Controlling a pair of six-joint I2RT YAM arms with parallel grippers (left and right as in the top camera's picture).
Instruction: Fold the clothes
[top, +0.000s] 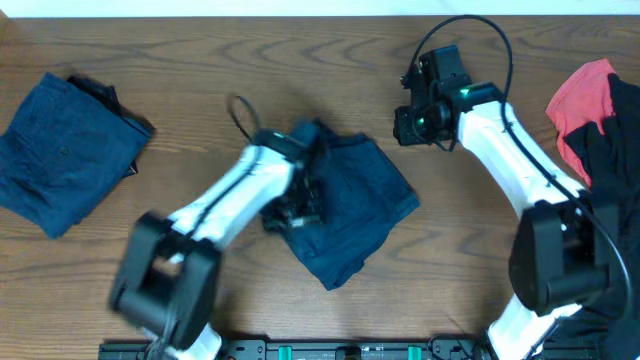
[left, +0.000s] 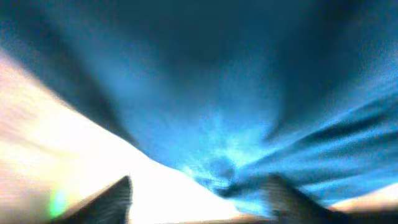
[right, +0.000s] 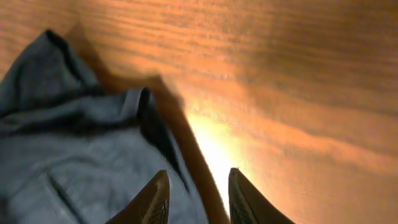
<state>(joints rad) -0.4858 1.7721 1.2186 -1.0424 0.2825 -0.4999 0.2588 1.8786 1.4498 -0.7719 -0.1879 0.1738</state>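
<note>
The left arm stretches from the near edge up and inward, blurred, and its left pincer (top: 298, 208) is low on the left side of the rumpled navy shorts (top: 355, 215) at the centre of the wooden surface (top: 200, 60). In the wrist view its fingers (left: 121, 196) stand wide apart with blue cloth bunched between them; blur hides whether they press it. The right arm bends up from the near right corner, and its right pincer (top: 410, 125) hangs just beyond the shorts' far right corner, its fingertips (right: 160, 186) narrowly apart and empty over bare wood beside the cloth's edge. A second navy pair (top: 65, 150) lies flat, well apart at the far left. A red piece (top: 583, 95) and a black piece (top: 612, 160) are heaped at the right edge, behind the right arm.
</note>
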